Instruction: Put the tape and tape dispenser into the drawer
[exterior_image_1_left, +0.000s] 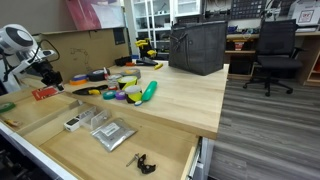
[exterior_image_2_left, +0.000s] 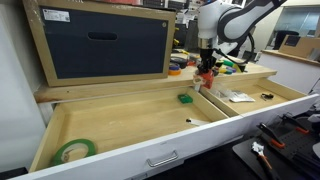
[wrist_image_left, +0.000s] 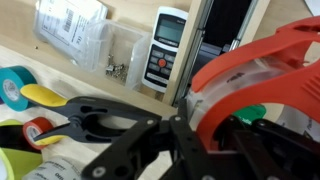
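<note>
My jaws grip red tape dispenser (exterior_image_2_left: 206, 76), held raised at desk (exterior_image_1_left: 170, 95) edge beside open drawer (exterior_image_2_left: 120, 125). I see green tape roll (exterior_image_2_left: 75, 150) lying in drawer's end compartment.

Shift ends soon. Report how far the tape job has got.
Done: a green tape roll lies in the drawer. In hand: the gripper holds the red tape dispenser at the drawer's back edge. Left: lower it in and release.
</note>
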